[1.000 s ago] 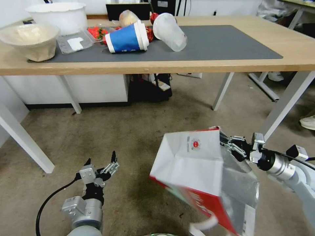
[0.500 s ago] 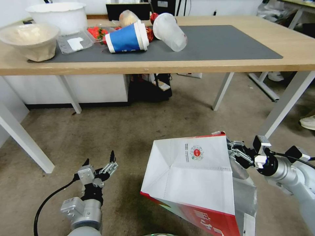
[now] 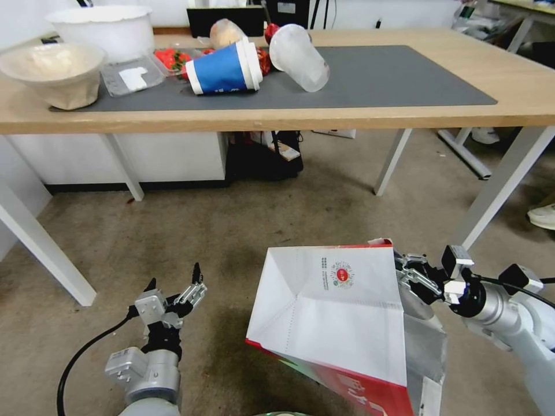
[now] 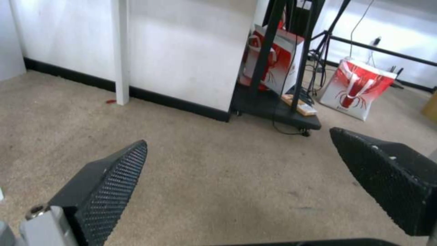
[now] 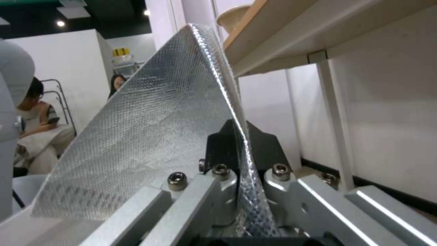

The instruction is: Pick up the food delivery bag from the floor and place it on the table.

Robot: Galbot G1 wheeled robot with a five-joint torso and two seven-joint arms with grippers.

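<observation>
The food delivery bag (image 3: 335, 312) is white with a red side and a round red logo. It hangs tilted above the floor (image 3: 231, 231) at lower right in the head view. My right gripper (image 3: 404, 271) is shut on its upper edge. In the right wrist view the silver foil lining (image 5: 150, 136) is pinched between the black fingers (image 5: 218, 143). My left gripper (image 3: 176, 286) is open low at the left, over bare floor; its two black pads (image 4: 109, 184) stand wide apart. The light-wood table (image 3: 520, 98) with its dark grey mat (image 3: 393, 75) stands ahead.
On the table's left half lie a tipped blue cup (image 3: 222, 66), a clear plastic cup (image 3: 298, 55), two pale bowls (image 3: 55, 69) and a tray of strawberries (image 3: 170, 58). White table legs (image 3: 503, 185) stand close to the bag. A black cart (image 4: 278, 112) and red-and-white bags (image 4: 357, 87) sit under the table.
The bag has swung on my right gripper, its white face turning more toward the camera and settling lower. The left arm has barely moved.
</observation>
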